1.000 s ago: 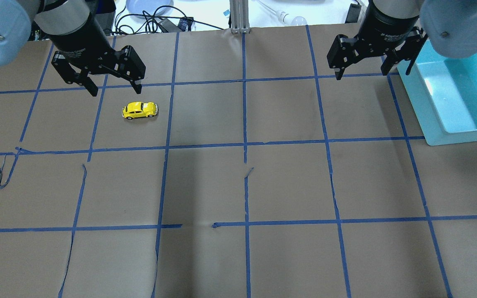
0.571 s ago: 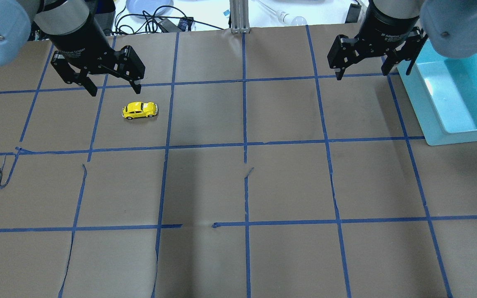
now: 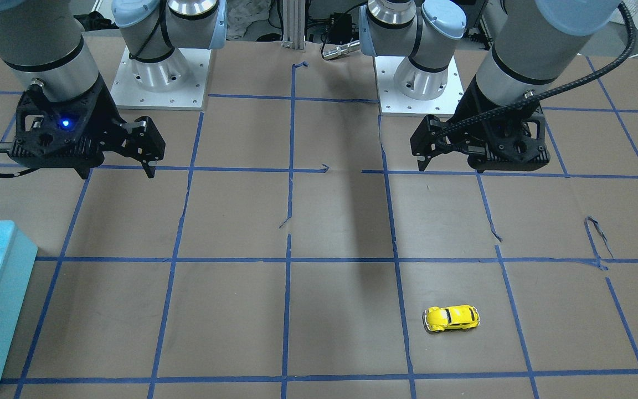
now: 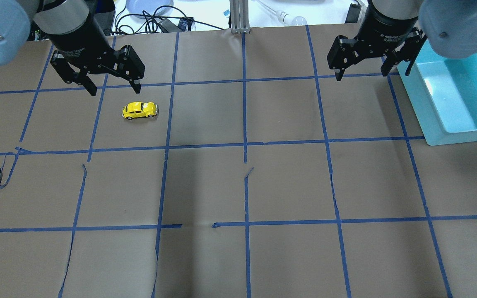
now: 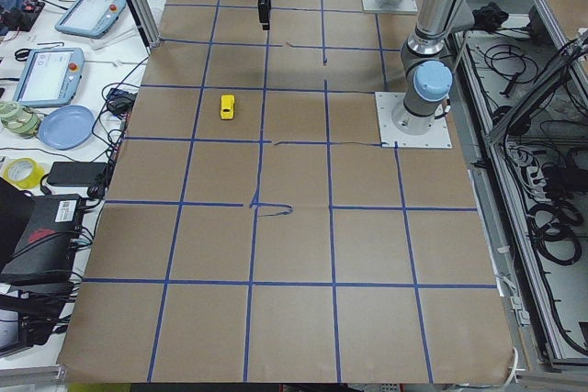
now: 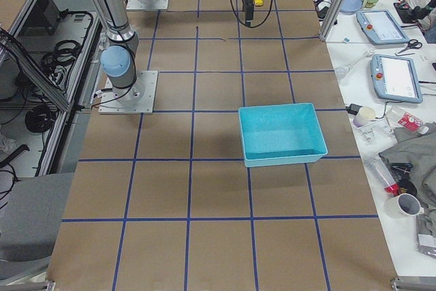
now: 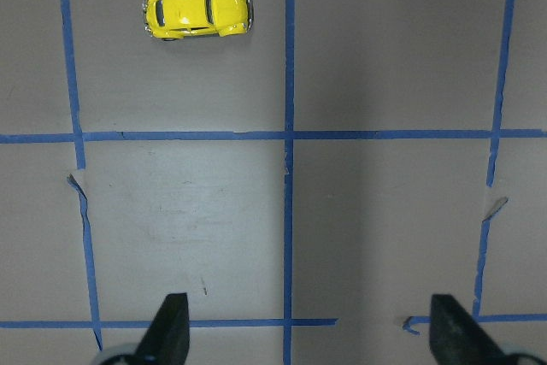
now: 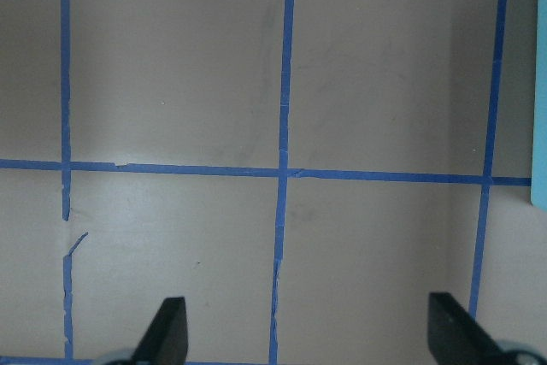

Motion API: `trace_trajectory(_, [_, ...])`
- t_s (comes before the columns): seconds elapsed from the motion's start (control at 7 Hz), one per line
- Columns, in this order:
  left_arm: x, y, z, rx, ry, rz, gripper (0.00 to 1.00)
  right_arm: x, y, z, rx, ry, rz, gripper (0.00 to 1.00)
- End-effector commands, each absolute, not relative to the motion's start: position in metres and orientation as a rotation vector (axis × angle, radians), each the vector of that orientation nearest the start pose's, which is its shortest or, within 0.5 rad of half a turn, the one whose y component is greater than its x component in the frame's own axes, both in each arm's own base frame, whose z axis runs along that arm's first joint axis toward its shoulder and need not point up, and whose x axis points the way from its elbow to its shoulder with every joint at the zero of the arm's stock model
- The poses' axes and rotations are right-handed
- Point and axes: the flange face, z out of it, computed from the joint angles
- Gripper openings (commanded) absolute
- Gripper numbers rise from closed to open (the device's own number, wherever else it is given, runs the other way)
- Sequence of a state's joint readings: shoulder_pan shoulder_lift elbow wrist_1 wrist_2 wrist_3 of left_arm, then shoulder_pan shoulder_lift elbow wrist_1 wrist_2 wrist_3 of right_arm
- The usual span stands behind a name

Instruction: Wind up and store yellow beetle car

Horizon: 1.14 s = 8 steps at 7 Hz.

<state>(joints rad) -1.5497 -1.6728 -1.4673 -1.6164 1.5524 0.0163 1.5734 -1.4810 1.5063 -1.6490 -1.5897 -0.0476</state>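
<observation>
one yellow beetle car (image 4: 140,110) sits on its wheels inside a blue-taped square of the brown paper table (image 4: 288,182). the left gripper (image 4: 115,90) hangs near it, jaws spread wide; the right gripper (image 4: 362,74), likewise spread, hovers well apart beside the teal bin (image 4: 422,111).

No lettering can be read on the black body of the right claw (image 4: 362,75) in the overhead view. On the left claw (image 4: 115,92), too, none is legible. What is shown on the tablets (image 5: 50,75) beside the desk (image 5: 294,245) is too small to be read.
</observation>
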Motion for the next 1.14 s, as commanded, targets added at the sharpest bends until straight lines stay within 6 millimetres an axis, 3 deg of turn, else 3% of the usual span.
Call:
trace_trajectory(0.0, [-0.123, -0.533, 0.482, -0.008, 3.156, 0.07, 1.0, 0.133, -0.534, 0.482, -0.079, 3.159, -0.084, 1.0])
trace_trajectory(0.71, [-0.121, -0.535, 0.477, -0.015, 3.155, 0.084, 1.0, 0.134, -0.533, 0.48, -0.082, 3.159, -0.077, 1.0])
trace_trajectory(1.0, [-0.115, -0.548, 0.471, -0.063, 3.152, 0.015, 1.0, 0.134, -0.533, 0.478, -0.082, 3.159, -0.072, 1.0])
